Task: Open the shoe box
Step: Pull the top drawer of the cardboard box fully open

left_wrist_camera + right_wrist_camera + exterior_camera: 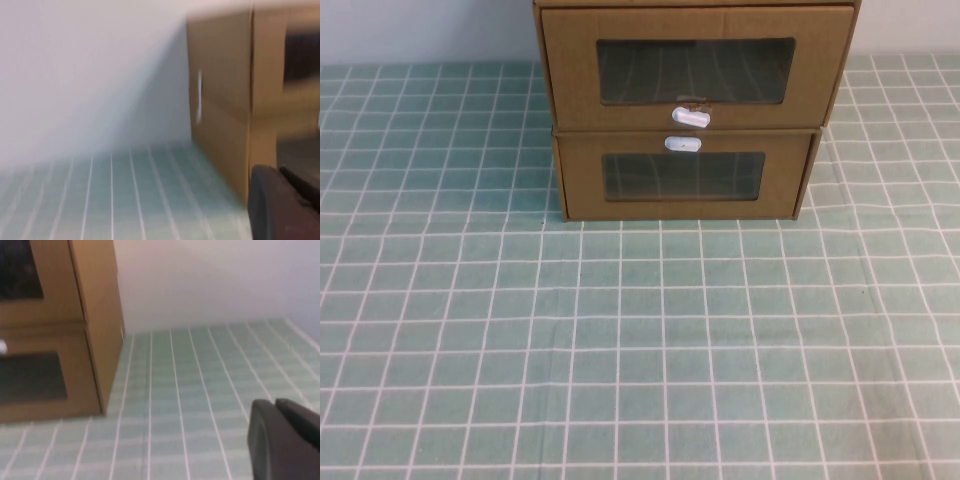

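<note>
Right wrist view puts the right gripper [282, 437], jaws together, low over the checked tablecloth [200, 390], off the 3 o'clock side of the stacked cardboard shoe boxes [95, 315]. The left gripper [282, 200] hangs off their 9 o'clock side; whether it is open or closed I cannot tell. Seen from above, the stack sits at the table's 12 o'clock with both drawers shut. Thin card is probably light and flexible, so the stack may slide when tugged. The best hold looks like the white pull tab [689, 117] on a drawer front, which is small, smooth and likely slippery.
</note>
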`<move>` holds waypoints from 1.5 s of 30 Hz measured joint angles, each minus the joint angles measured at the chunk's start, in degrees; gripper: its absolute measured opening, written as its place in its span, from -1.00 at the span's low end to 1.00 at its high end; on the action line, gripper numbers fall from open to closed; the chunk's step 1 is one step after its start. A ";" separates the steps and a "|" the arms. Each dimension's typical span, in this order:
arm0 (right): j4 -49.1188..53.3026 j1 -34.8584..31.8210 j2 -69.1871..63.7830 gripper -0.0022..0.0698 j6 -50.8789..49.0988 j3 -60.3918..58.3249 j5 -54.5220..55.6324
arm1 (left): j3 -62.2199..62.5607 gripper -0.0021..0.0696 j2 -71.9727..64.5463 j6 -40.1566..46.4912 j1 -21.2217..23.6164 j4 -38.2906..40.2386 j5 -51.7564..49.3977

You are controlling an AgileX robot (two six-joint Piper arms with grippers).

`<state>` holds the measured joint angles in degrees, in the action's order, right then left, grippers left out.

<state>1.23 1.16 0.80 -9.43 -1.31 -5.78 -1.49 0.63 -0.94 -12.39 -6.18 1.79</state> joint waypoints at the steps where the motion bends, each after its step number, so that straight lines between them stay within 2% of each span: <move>1: 0.00 0.00 0.00 -0.98 0.00 0.00 3.16 | 0.00 -0.96 0.00 0.00 0.00 0.00 3.83; 6: 0.00 0.00 0.00 -0.98 0.00 0.00 27.33 | 0.00 -0.96 0.00 0.00 0.00 -0.28 19.26; 13: -0.03 0.00 0.00 -0.98 0.14 0.00 53.36 | 0.00 -0.96 0.00 0.55 0.00 0.38 27.22; 15: -0.80 0.00 0.00 -0.98 0.05 0.00 58.78 | 0.00 -0.96 0.00 -1.35 0.00 2.66 33.51; 19: -3.98 0.00 0.00 -0.98 -2.97 3.29 60.44 | 0.94 -0.96 0.21 -7.67 0.00 9.09 44.27; 22: -8.26 0.00 0.00 -0.98 -4.58 10.96 56.03 | 6.77 -0.96 0.21 -7.78 0.00 12.69 42.44; 26: -15.08 0.00 -0.32 -0.98 -5.63 23.80 42.44 | 18.53 -0.96 -0.74 -6.57 0.00 13.76 32.78; 31: -17.35 0.00 -7.07 -0.98 -6.00 37.41 29.95 | 33.71 -0.96 -11.80 -5.63 0.00 13.90 20.06; 34: -17.67 0.00 -12.48 -0.98 -5.75 44.97 18.93 | 44.26 -0.96 -21.22 -5.59 0.00 13.90 8.54; 41: -17.52 0.00 -29.01 -0.98 -0.49 59.80 -11.71 | 68.83 -0.96 -47.37 -4.86 0.00 13.38 -29.29; 43: -17.38 0.00 -33.07 -0.98 1.71 61.88 -18.34 | 73.99 -0.96 -54.42 -4.09 0.00 12.11 -35.66; 45: -16.60 0.00 -36.57 -0.98 5.37 62.30 -20.82 | 77.64 -0.96 -60.52 -3.50 0.00 11.09 -36.78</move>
<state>-15.37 1.16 -35.77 -4.06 60.99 -26.61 76.15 -59.89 -4.44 -12.39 4.91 -34.99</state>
